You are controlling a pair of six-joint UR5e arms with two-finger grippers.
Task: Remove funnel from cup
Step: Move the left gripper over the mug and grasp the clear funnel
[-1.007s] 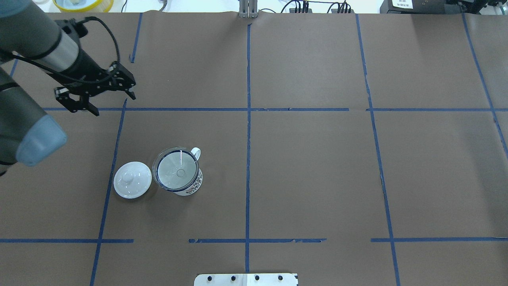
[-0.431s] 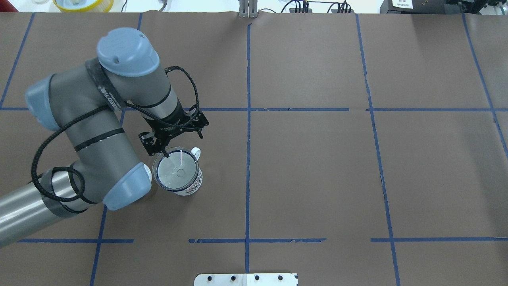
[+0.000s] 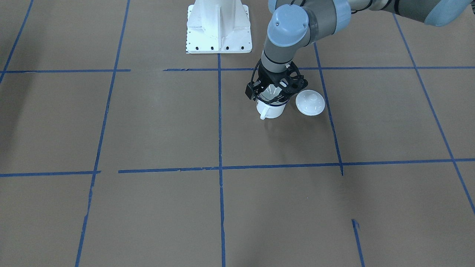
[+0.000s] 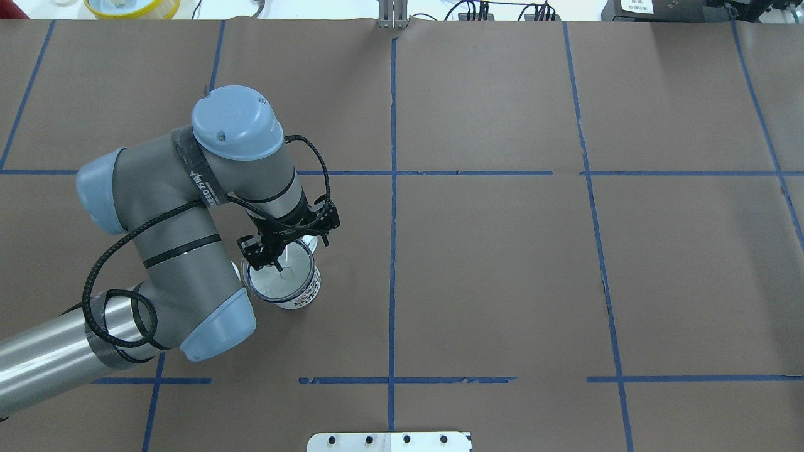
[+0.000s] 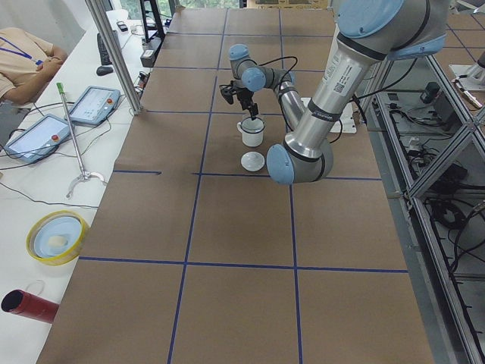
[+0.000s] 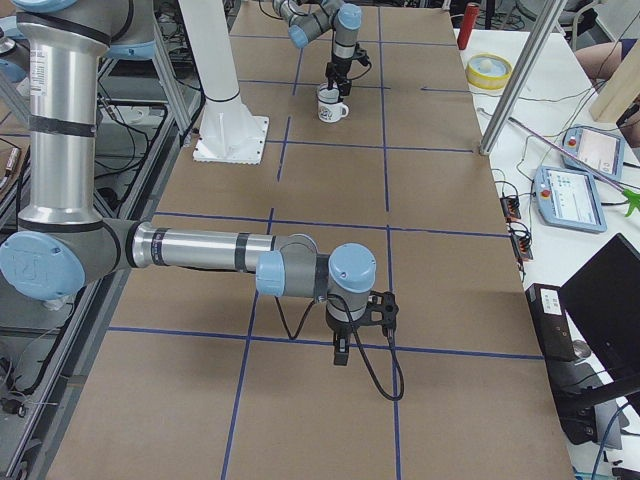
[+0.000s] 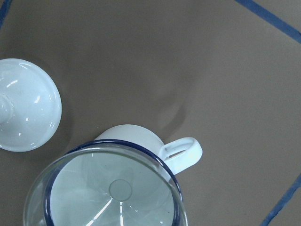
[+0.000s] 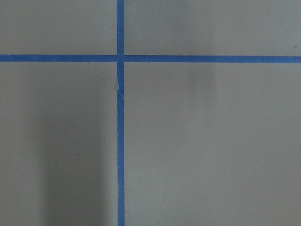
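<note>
The clear funnel (image 4: 281,276) sits in the white cup (image 4: 309,292), which has a dark blue rim and a side handle (image 7: 181,153). The funnel's rim and round spout hole show in the left wrist view (image 7: 113,188). My left gripper (image 4: 300,254) hangs open straight over the cup's far side, fingers spread above the funnel's rim; it also shows in the front view (image 3: 275,97). It holds nothing. My right gripper (image 6: 342,350) shows only in the exterior right view, low over bare paper far from the cup; it is open.
A white domed lid with a knob (image 3: 310,102) lies on the table just beside the cup, on my left arm's side, also in the left wrist view (image 7: 26,106). The brown paper carries blue tape lines (image 4: 392,251). The robot's white base plate (image 3: 219,29) stands behind.
My left arm has swung in from the table's far left to above the cup, and the gripper has moved from the cup's far rim to over the funnel.
</note>
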